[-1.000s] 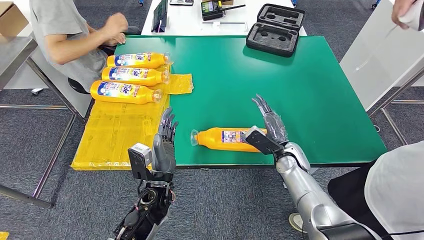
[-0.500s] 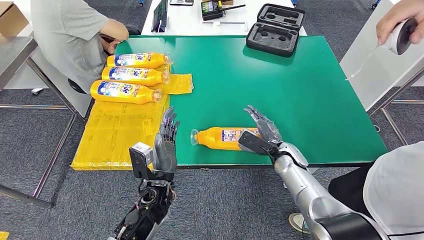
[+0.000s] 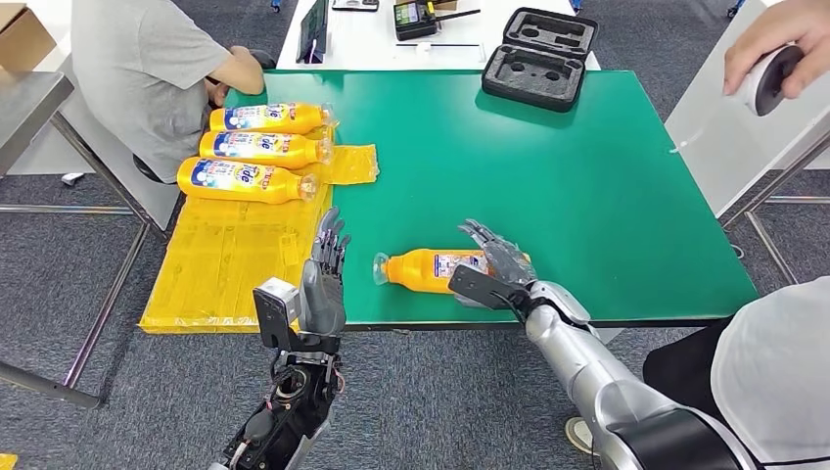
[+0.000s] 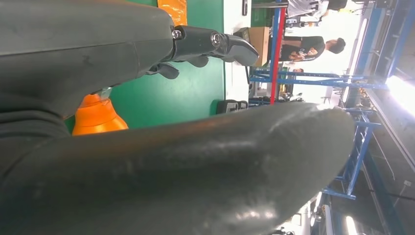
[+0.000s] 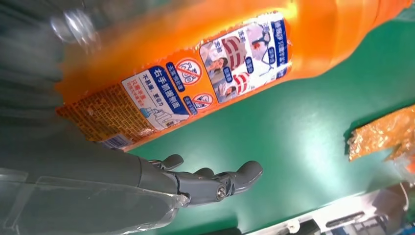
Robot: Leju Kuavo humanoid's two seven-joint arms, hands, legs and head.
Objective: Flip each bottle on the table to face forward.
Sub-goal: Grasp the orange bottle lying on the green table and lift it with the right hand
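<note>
Lying side by side at the far left corner of the green table point(image 3: 587, 196), three orange bottles point(image 3: 256, 148) show their blue-and-white front labels upward, which suggests they already face forward and are parked there out of the way, partly on a yellow plastic sheet point(image 3: 220, 259) that drapes over the table's left edge. Beside them sits a person in a grey shirt point(image 3: 137, 69), close enough to reach that row. Nearer the front edge, the left hand point(image 3: 323, 279) stands upright with its fingers apart and nothing in them, just left of the fourth bottle's clear cap, probably waiting to steady or receive it. That fourth bottle point(image 3: 431, 271) lies on its side near the front edge, cap toward the left; the right wrist view shows its back label of small print and warning pictures point(image 5: 195, 83), so by my reading it is the one not yet turned. The right hand point(image 3: 494, 269) reaches over its base end with fingers spread across the body, not visibly closed on it, likely setting up to roll it. Counted: four bottles, one black foam-lined case point(image 3: 540, 57) at the far edge, and another person's hand point(image 3: 783, 39) at the far right holding a small white device.
</note>
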